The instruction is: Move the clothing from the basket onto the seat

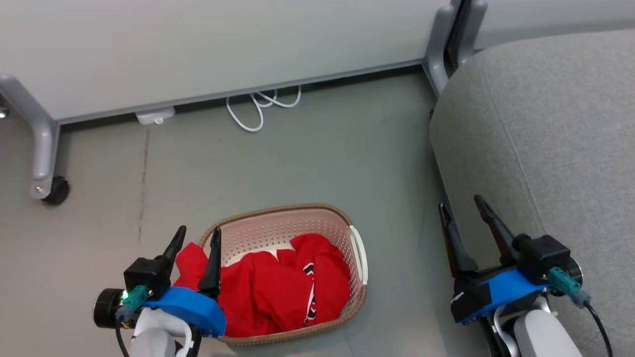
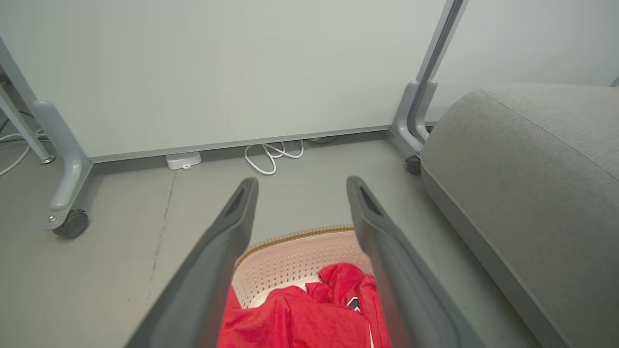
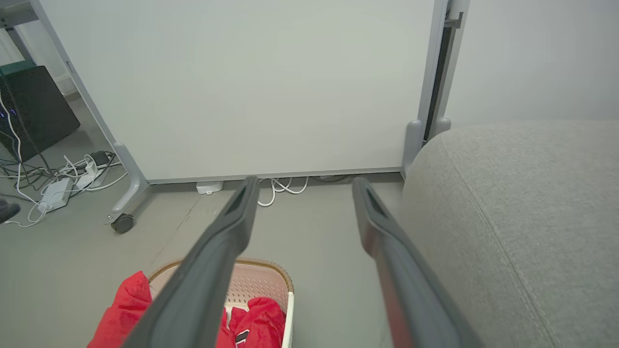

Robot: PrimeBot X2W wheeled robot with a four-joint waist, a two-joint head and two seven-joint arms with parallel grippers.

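**Red clothing in the basket, both grippers open and empty**

The clothing (image 1: 268, 292) lies bunched in the basket (image 1: 278, 208). The basket stands on the grey floor (image 1: 297, 158), left of the seat (image 1: 545, 124) and apart from it. One fold (image 1: 191, 258) of red cloth hangs out over the basket's left rim. A jersey (image 1: 322, 277) among the red shows dark-and-white lettering and a striped edge, but the letters are creased and too small to read.

The left gripper (image 1: 198, 230) hangs at the basket's left end, its two dark fingers (image 1: 212, 258) spread with nothing between them. In the head view they cross the spilled fold, and I cannot tell whether they touch it. The right gripper (image 1: 460, 202) is over the floor between basket and seat, close by the seat's edge, its fingers likewise spread and empty. Behind stands a pale wheeled panel (image 1: 198, 44), with a white cable (image 1: 258, 109) looped on the floor at its foot.
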